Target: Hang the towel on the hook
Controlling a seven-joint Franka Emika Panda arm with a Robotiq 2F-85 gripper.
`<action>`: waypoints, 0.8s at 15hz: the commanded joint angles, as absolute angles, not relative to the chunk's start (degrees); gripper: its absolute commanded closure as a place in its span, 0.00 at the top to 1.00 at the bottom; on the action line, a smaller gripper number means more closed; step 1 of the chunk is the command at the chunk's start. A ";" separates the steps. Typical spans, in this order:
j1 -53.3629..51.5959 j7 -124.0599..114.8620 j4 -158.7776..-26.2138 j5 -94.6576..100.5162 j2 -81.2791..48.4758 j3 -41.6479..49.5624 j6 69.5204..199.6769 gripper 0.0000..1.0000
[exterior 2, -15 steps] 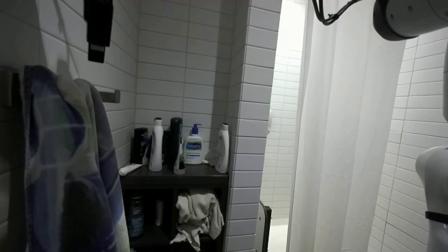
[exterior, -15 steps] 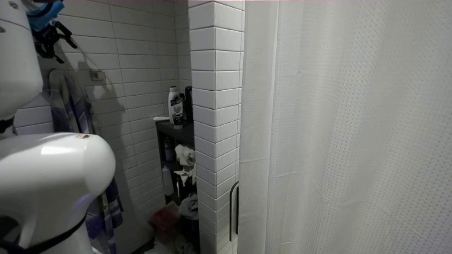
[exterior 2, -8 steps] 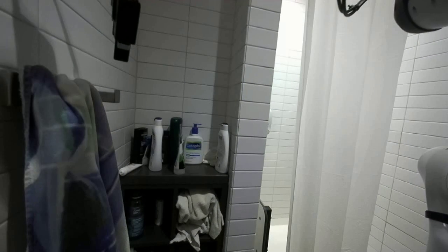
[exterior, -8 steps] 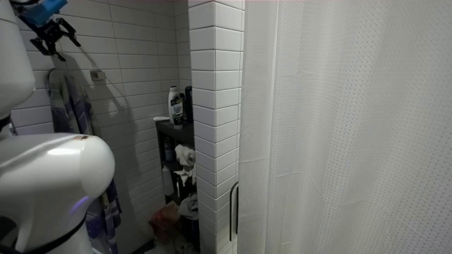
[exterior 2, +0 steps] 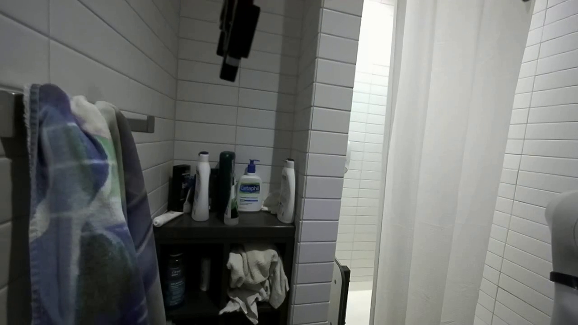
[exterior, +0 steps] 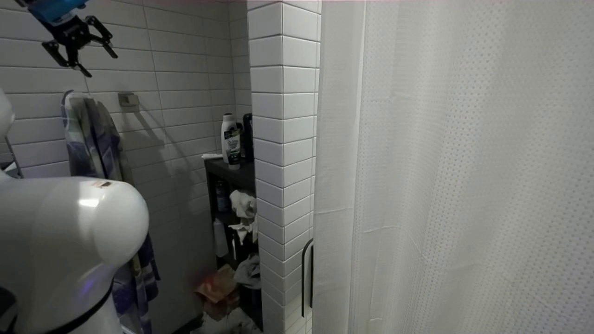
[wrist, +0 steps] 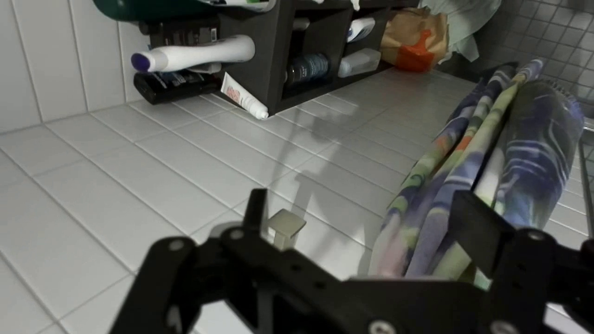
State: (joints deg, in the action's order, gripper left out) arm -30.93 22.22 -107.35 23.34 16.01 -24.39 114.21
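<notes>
The towel, patterned in blue, purple and pale tones, hangs in folds against the tiled wall in both exterior views [exterior: 88,139] [exterior 2: 81,194]. What bears its top is hidden. It also shows at the right in the wrist view [wrist: 533,153]. A square grey hook [exterior: 128,99] sticks out of the wall beside the towel and shows in an exterior view [exterior 2: 145,124] and in the wrist view [wrist: 287,223]. My gripper [exterior: 100,63] is open and empty, above the towel and hook in the picture. Its fingers show edge-on in an exterior view [exterior 2: 229,70]. The wrist view shows the gripper [wrist: 366,217] spread wide.
A dark shelf [exterior 2: 266,232] with several bottles and a hanging pale cloth [exterior 2: 257,271] stands past the hook. A tiled pillar [exterior: 283,162] and white curtain [exterior: 441,162] are to the right. Another grey fitting [exterior 2: 10,113] is left of the towel.
My gripper has moved right in both exterior views, away from the towel, staying open and turning slightly. The arm's shadow has slid off the towel. The towel hangs where it was.
</notes>
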 commanded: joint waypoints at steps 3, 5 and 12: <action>-29.87 24.14 -122.13 15.03 29.64 -19.57 117.98 1.00; -30.28 24.09 -126.72 12.56 33.47 -17.65 118.96 1.00; -31.32 23.62 -142.65 5.30 45.47 -12.51 123.64 1.00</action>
State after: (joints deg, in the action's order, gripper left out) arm -30.47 22.92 -135.42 8.19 39.38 -14.61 120.79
